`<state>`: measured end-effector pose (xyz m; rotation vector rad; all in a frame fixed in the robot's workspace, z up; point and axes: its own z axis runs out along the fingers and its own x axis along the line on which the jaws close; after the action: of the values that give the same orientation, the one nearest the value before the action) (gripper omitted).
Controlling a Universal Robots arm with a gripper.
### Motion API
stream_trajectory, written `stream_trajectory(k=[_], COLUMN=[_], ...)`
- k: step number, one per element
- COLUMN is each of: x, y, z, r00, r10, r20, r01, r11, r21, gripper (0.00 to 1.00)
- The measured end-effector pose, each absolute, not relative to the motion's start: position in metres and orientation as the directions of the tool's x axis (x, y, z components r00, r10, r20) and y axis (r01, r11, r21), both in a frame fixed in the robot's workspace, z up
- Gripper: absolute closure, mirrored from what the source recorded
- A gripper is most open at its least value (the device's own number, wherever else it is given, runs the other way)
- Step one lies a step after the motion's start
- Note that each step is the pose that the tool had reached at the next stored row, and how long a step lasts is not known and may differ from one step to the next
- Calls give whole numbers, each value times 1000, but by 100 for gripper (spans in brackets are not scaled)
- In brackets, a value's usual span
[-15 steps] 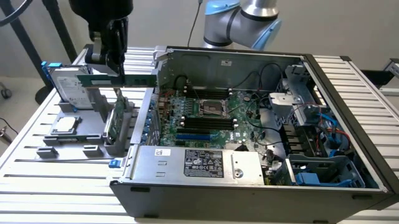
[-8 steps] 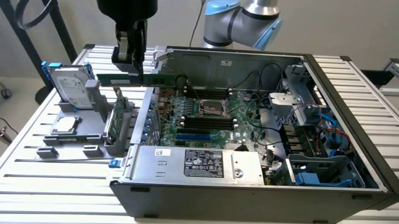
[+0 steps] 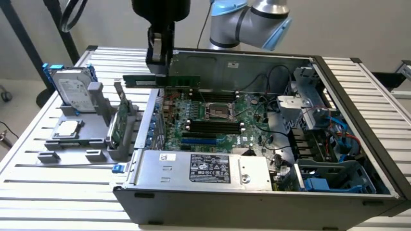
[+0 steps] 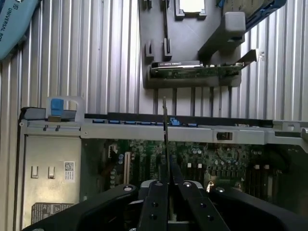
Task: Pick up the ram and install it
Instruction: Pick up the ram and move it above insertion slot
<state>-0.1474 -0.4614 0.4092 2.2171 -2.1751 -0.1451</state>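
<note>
Green ram (image 3: 176, 80) hung pinched between the jaws above the open case (image 3: 257, 202); any tilt in that grip could have it miss the black memory slots (image 3: 212, 129)

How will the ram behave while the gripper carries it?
Likely stiff: the ram juts level on both sides of the gripper without sagging. Probably light, being a thin board. Pinched at mid-length, it may pivot if bumped.

The black gripper (image 3: 158, 72) clamps the long, thin dark-green ram stick (image 3: 184, 80), holding it level above the open grey metal computer case (image 3: 257, 208).
</note>
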Motion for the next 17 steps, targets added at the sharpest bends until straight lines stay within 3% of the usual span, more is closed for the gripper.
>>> stream_trajectory(k=[17], x=[-94], y=[-404], z=[386], r00=[17], r10=[-999], r20=[-30], r01=[-996], r11=[-20], r21=[88], gripper=[86])
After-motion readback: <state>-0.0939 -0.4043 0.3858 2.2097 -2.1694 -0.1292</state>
